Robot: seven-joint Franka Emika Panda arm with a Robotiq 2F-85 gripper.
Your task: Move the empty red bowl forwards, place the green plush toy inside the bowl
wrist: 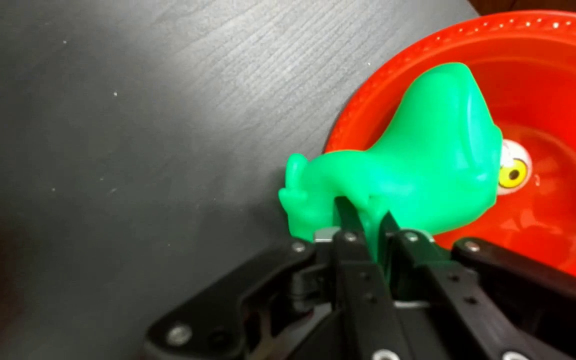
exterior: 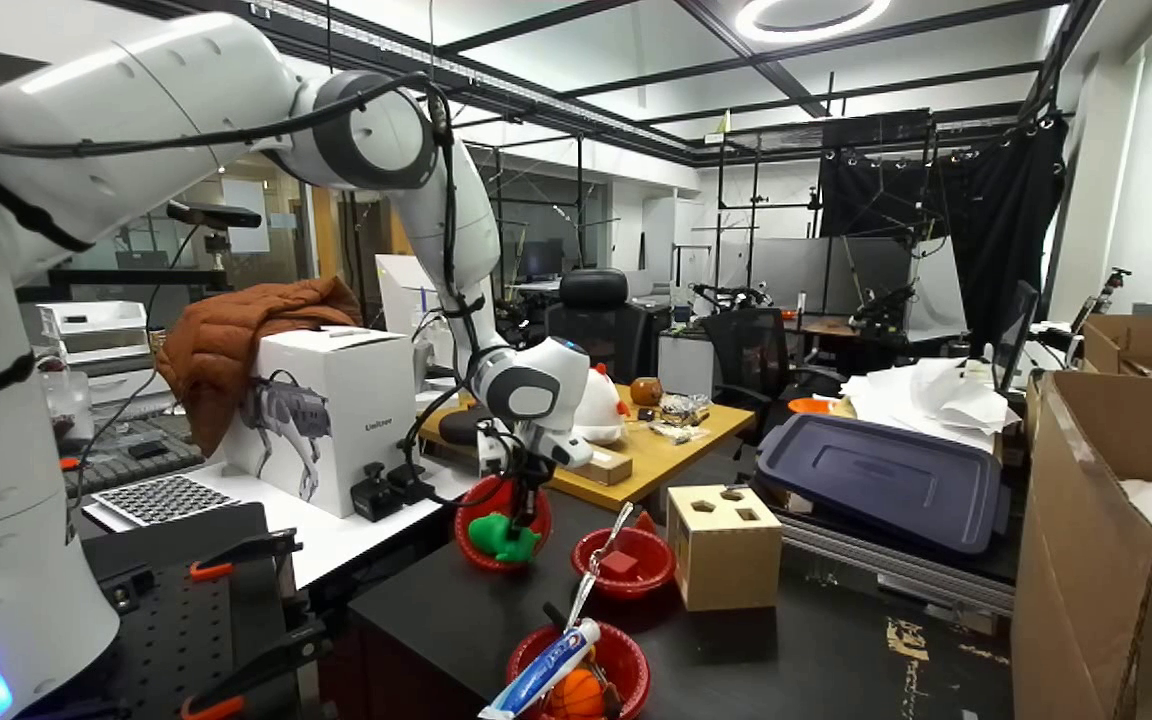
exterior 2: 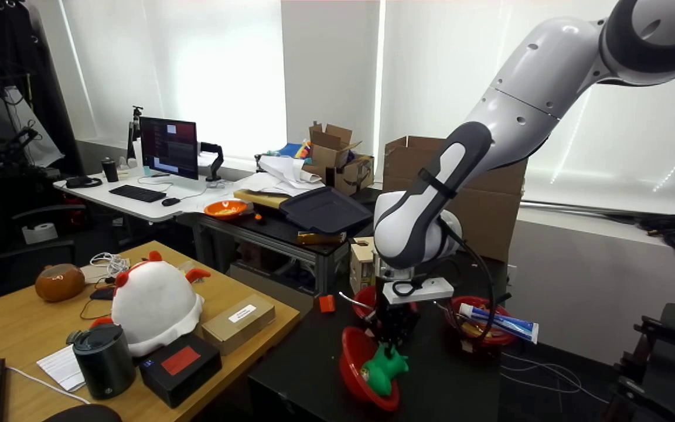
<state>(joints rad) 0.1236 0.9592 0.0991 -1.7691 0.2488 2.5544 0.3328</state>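
Observation:
The red bowl (exterior: 479, 500) is on the black table and looks tipped onto its side in both exterior views (exterior 2: 356, 346). In the wrist view the bowl (wrist: 543, 85) fills the right side. The green toy (wrist: 433, 165) has its eyed end inside the bowl, while its narrower end reaches past the rim. The toy also shows at the bowl in both exterior views (exterior: 496, 540) (exterior 2: 381, 374). My gripper (wrist: 365, 212) is shut on the toy's narrower part. The gripper shows above the bowl in an exterior view (exterior 2: 393, 350). The toy's underside is hidden.
Another red bowl (exterior: 658, 580) holding a red block stands close by, beside a wooden shape box (exterior: 721, 560). A further red bowl (exterior: 636, 660) holds an orange ball and a toothpaste tube (exterior: 546, 670). A red block (exterior 2: 327, 303) lies on the table.

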